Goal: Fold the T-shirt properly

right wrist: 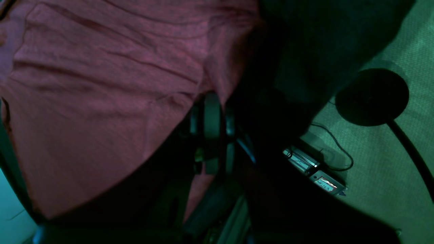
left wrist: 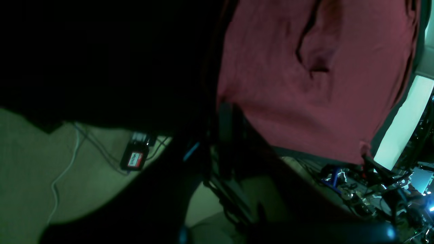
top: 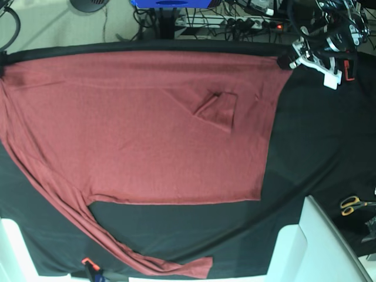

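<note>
Shirt cloth is filling most of the table: the T-shirt [top: 141, 129] is lying spread out and flat on the black table cover [top: 317, 147], its long way running side to side, one sleeve [top: 88, 229] trailing down toward the near edge. The left gripper [top: 292, 60] is pinching its far corner tight. The base view is showing the whole spread and yellow scissors [top: 352, 204]. The wrist views are showing close-up red cloth [left wrist: 305, 84] clamped in each gripper, the right gripper [right wrist: 212, 101] clenched on the other corner, with carpet floor [right wrist: 390, 162] below.
</note>
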`<action>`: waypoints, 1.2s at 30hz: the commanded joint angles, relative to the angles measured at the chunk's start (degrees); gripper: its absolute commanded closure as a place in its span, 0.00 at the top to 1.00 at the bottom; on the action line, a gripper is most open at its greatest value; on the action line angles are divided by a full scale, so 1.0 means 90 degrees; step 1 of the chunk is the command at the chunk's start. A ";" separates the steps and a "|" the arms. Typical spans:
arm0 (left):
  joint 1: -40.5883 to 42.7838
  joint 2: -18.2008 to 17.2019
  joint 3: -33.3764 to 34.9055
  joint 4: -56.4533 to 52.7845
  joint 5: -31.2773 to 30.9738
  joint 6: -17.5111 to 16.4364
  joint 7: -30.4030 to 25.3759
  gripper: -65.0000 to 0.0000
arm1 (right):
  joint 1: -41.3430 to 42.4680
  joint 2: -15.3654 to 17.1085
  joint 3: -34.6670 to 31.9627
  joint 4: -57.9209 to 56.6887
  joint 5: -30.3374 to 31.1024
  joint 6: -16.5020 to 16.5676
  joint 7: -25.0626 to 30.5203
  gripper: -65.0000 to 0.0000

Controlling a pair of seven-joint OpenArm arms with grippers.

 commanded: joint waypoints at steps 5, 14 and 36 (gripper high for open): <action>0.0025 -0.0087 -0.0042 0.0111 -0.0038 -0.0037 -0.0047 0.00 | -0.0017 0.0179 0.0008 0.0119 0.0041 0.0009 0.0121 0.00; 0.0025 -0.0087 -0.0042 0.0072 0.0011 -0.0037 -0.0047 0.00 | -0.0017 0.0179 0.0008 0.0119 0.0041 0.0009 0.0130 0.00; -0.0024 -0.0058 -0.0530 0.0092 0.0450 -0.0008 -0.0057 0.82 | -0.0007 0.0179 0.0076 0.0187 0.0051 0.0009 0.0306 0.54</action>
